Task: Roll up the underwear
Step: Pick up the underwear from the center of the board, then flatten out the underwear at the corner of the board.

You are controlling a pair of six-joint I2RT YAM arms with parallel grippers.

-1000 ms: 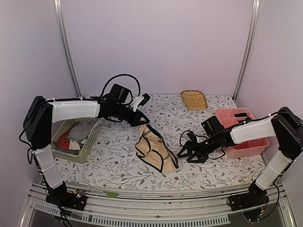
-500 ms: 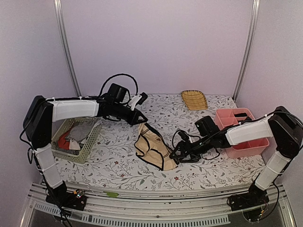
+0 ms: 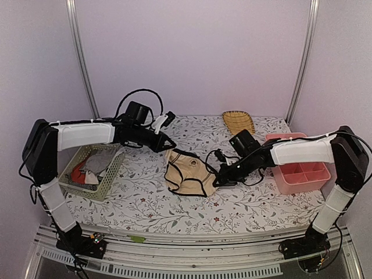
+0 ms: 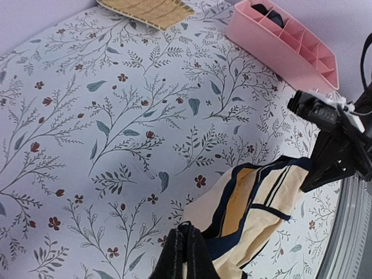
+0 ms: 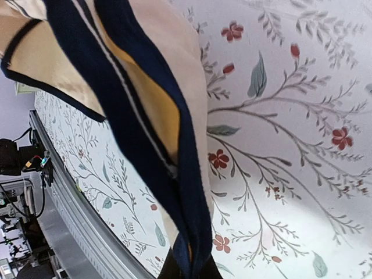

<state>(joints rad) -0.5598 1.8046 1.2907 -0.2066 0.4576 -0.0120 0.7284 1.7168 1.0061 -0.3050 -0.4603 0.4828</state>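
Step in hand: pre-roll spread, as I read it; no rolling yet.

- Underwear (image 3: 186,172): the beige pair with black edging, centre of the top view, slung between both hands over the tabletop (image 3: 145,200). The middle sags and is bunched. I can't tell if the low part touches the surface.
- Left hand (image 3: 169,146): closed, pinching the upper-left corner of the cloth. The left wrist view shows the fingers clamped on the dark edging at the bottom of the frame.
- Right hand (image 3: 217,179): closed, gripping the right-side edge. The right wrist view shows the cloth hanging from the pinch at the bottom of the frame.
- Other garments sit in the basket (image 3: 110,174) at left. The pink tray (image 3: 305,186) is at right, well apart from the work.

Next move, my read:
- Draw the two grips apart to take out the sag.
- Lower together so the piece lands flat and unfolded on the tabletop.
- Release one edge only once it lies flat, then regrip an end to start the roll.

Watch for uneven tension. The cloth is light and will fold on itself if one hand leads.
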